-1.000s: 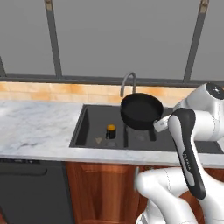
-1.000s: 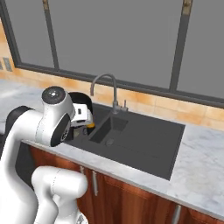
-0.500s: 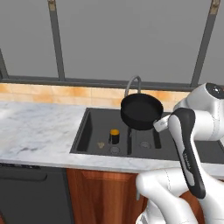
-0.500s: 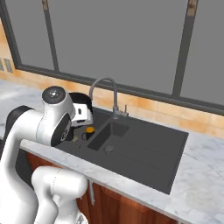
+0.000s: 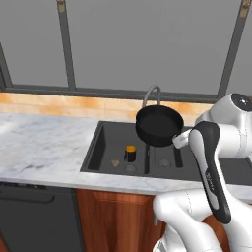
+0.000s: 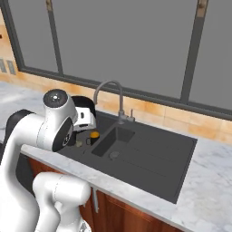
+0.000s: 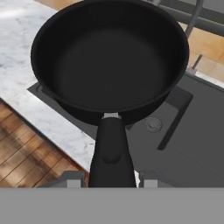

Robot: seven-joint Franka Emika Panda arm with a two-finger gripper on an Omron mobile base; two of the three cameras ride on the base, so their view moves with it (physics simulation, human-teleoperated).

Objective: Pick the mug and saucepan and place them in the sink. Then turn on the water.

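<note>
Saucepan (image 7: 109,61), round, shallow and matte black, hangs in the air above the sink (image 5: 101,147), its short thick handle clamped in the tool (image 7: 111,180). No writing can be read anywhere. Mug (image 5: 130,153), a small dark cylinder with an orange top, stands upright in the sink's left basin. Around the dark basin lies the white marble tabletop (image 5: 44,147), with a grey gooseneck tap (image 6: 111,97) at the far rim.

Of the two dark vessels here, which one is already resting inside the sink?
The mug, the small orange-topped cup, stands in the sink; the saucepan is held above it.
</note>
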